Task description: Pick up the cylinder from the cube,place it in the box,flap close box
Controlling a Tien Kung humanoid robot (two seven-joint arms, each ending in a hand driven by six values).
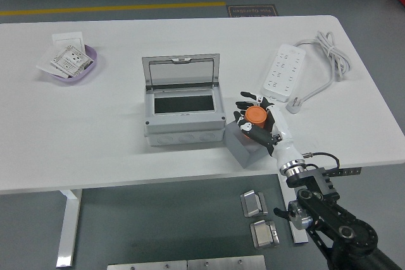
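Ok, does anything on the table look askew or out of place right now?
Only slightly. The grey cube sits turned at an angle to the table edge, while the box beside it sits square, lid up. The right hand is around the orange cylinder on the cube. Nothing looks spilled or damaged.

Orange cylinder [256, 116], grey cube [245, 148], grey box [184, 110], white table [114, 143], purple bowl [88, 71]

Black jointed right arm [335, 222], silver wrist ring, white-and-black hand [262, 121], thin black cable
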